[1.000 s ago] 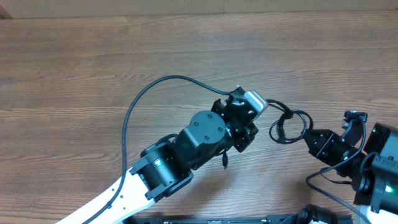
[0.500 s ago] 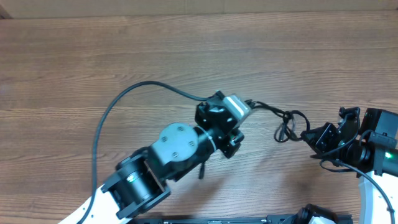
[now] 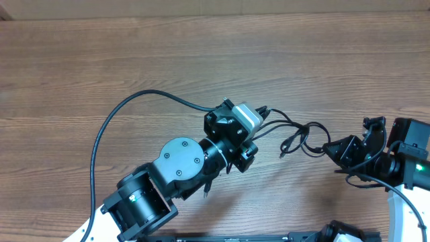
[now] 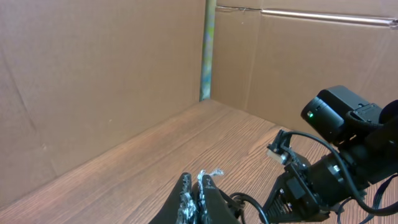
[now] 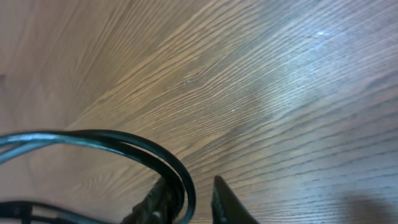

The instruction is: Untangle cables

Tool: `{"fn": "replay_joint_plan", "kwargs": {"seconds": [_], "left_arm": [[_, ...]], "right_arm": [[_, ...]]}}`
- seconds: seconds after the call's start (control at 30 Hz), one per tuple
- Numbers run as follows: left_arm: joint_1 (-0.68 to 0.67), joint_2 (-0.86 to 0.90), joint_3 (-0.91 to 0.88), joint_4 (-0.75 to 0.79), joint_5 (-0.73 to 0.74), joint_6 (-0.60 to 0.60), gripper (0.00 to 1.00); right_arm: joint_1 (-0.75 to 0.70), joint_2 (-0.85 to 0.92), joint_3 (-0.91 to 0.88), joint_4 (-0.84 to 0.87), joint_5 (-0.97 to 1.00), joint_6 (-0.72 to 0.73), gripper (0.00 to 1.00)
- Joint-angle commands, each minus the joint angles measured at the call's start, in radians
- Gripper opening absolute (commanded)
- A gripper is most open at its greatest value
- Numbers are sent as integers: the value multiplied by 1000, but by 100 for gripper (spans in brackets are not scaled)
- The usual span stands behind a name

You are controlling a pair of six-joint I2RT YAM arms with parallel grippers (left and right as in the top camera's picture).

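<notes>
Left fingers (image 4: 185,199) pinched on cables (image 5: 124,142), now dragged farther left and drawn out, right fingers (image 5: 227,199) slightly parted

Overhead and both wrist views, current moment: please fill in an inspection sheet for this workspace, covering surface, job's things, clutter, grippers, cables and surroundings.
Surface: wooden table, bare grain showing, nothing spilled.
Job's things: thin cables strung between the two grippers, looped near the right one; a loose plug end hangs off the bunch.
Clutter: nothing seen.
Grippers: left gripper is shut, with cable strands running out from its tip in the overhead view. Right gripper has its fingers slightly apart, with a cable loop lying between them.
Cables: a thick arm cable arcs over the table from the left arm.
Surroundings: cardboard walls behind the table.
</notes>
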Motion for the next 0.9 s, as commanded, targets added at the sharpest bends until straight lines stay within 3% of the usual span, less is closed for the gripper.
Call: {"fn": "replay_joint_plan", "kwargs": {"seconds": [0.0, 0.27, 0.47, 0.53, 0.67, 0.87], "left_arm": [[11, -28, 23, 11, -28, -14, 4], [11, -27, 23, 9, -29, -5, 4], [11, -25, 23, 8, -29, 3, 4], [11, -19, 23, 10, -29, 6, 4], [11, -5, 23, 11, -18, 5, 4], [11, 14, 23, 51, 80, -3, 4]], "right_arm": [[-2, 1, 13, 2, -50, -45, 22], [-2, -19, 13, -2, -241, -209, 32], [-2, -69, 13, -3, -404, -338, 46], [-2, -92, 13, 7, -476, -337, 55], [-2, -107, 14, 21, -594, -322, 89], [-2, -107, 14, 21, -700, -321, 91]]}}
